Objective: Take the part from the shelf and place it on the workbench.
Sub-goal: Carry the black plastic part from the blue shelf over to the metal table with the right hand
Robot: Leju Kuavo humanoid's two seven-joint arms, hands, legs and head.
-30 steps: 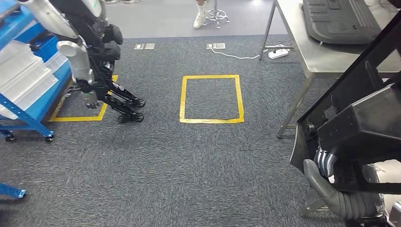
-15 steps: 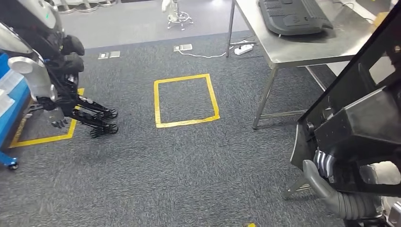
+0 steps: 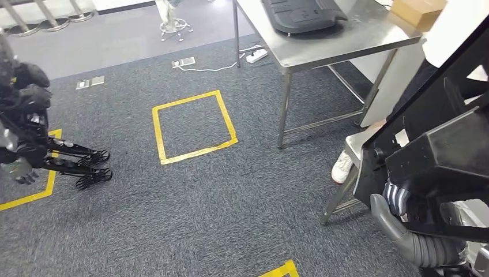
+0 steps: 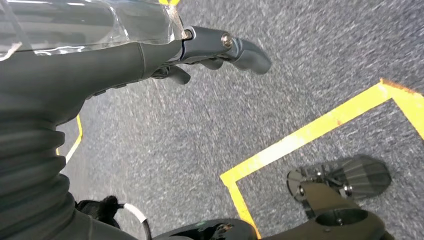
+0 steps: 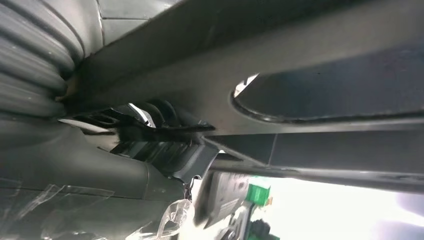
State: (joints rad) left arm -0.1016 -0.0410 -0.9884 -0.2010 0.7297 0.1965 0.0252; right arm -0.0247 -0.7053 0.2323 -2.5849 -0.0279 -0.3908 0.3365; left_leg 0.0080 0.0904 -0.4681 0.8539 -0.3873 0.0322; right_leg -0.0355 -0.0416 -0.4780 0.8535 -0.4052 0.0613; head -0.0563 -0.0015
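Observation:
The part [image 3: 444,144] is a large black plastic panel at the right edge of the head view, held upright. My right hand [image 3: 398,202] grips its lower edge from below. Close up in the right wrist view, the part [image 5: 300,75] spans the picture with my right hand [image 5: 100,165] wrapped under it. My left hand [image 4: 200,50] hangs over the grey carpet with its fingers loose and nothing in them. The steel workbench [image 3: 346,40] stands ahead to the right.
Another black panel [image 3: 303,12] and a cardboard box [image 3: 418,10] lie on the workbench. A person's white shoe [image 3: 341,167] shows beside the table leg. A yellow tape square [image 3: 193,127] marks the carpet. Another robot [image 3: 34,144] crouches at the far left.
The camera has turned right: the blue shelf has slid out of the picture, the other robot has shifted to the left edge, and more of the workbench shows. The part stays in my right hand.

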